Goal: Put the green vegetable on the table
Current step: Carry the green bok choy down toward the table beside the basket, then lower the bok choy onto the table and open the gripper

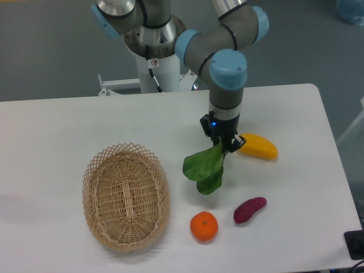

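Gripper (pixel 225 143) closed on stem end of green vegetable (pixel 205 168), leaves hanging to table (pixel 62 125). Count: one basket (pixel 125 196), one orange (pixel 203 226), one sweet potato (pixel 249 209), one yellow fruit (pixel 258 146).

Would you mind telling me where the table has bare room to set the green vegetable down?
Bare patches: the table behind the wicker basket, and the strip between basket and green vegetable. Crowded: right of the gripper, by the yellow fruit, purple sweet potato and orange.
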You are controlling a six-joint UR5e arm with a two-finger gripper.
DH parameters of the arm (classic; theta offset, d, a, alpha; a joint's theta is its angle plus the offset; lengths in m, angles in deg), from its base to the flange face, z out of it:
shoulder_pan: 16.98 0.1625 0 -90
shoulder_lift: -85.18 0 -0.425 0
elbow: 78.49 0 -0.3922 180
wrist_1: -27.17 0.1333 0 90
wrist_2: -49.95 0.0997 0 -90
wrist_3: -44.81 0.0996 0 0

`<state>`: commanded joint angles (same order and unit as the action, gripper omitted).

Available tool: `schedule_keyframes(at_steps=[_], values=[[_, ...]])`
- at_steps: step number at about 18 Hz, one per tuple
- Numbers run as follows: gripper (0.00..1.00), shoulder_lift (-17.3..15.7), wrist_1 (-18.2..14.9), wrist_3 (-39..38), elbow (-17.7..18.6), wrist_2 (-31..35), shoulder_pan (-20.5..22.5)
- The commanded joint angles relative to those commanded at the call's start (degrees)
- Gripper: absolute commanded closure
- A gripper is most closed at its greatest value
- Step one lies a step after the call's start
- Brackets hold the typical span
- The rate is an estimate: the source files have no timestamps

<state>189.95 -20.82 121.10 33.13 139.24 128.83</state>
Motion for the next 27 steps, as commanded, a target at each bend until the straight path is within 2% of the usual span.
schedule_keyframes(at_steps=[6, 10, 11, 12, 13, 16, 23, 27], values=[[0.61, 0.6, 0.0, 0.0, 1.3, 0.0, -1.0], [0.47, 0.7, 0.0, 0.3, 1.2, -0.1, -1.0], [0.39, 0.7, 0.1, 0.4, 1.2, -0.1, -1.0], [0.23, 0.6, 0.1, 0.4, 0.9, -0.1, -1.0], [0.12, 0.7, 0.2, 0.0, 0.6, -0.1, -1.0], [0.00, 0.4, 0.5, 0.0, -0.3, -0.1, -0.9], [0.00, -2.8, 1.1, -1.4, -4.4, -0.1, -0.6], [0.00, -3.2, 0.9, -2.4, -9.9, 0.0, -0.7]])
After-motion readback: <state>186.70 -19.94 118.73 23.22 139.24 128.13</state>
